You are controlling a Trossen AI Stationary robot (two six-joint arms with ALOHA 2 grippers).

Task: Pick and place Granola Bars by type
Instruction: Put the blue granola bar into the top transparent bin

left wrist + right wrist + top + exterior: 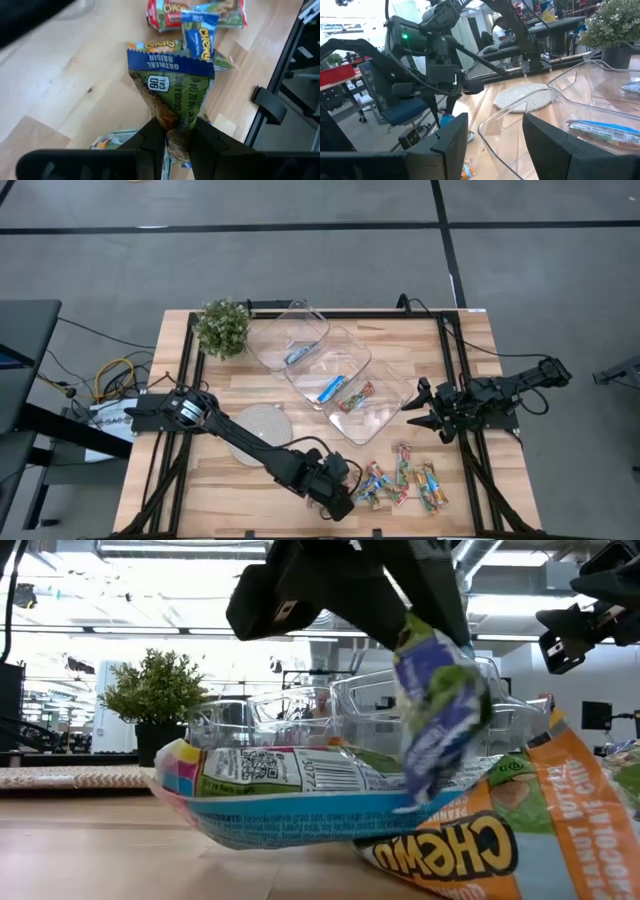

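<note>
My left gripper is near the table's front edge, beside a heap of granola bars. It is shut on a green-and-blue bar, which also shows in the low view. A blue-and-white bar and an orange bar lie flat on the table below it. My right gripper is open and empty at the right end of the clear trays; its fingers show apart in the right wrist view. Several bars lie in the trays. My left gripper pinches one crimped end of the green-and-blue bar between its two fingers. The fingers come slanting down from above. The bar hangs tilted below them, its free blue end away from the fingers. I cannot tell whether that end touches the bars beneath.
Three clear plastic trays stand in a slanting row across the table's middle. A small potted plant stands at the far left. A round grey disc lies under the left arm. A black frame rail runs along the right side.
</note>
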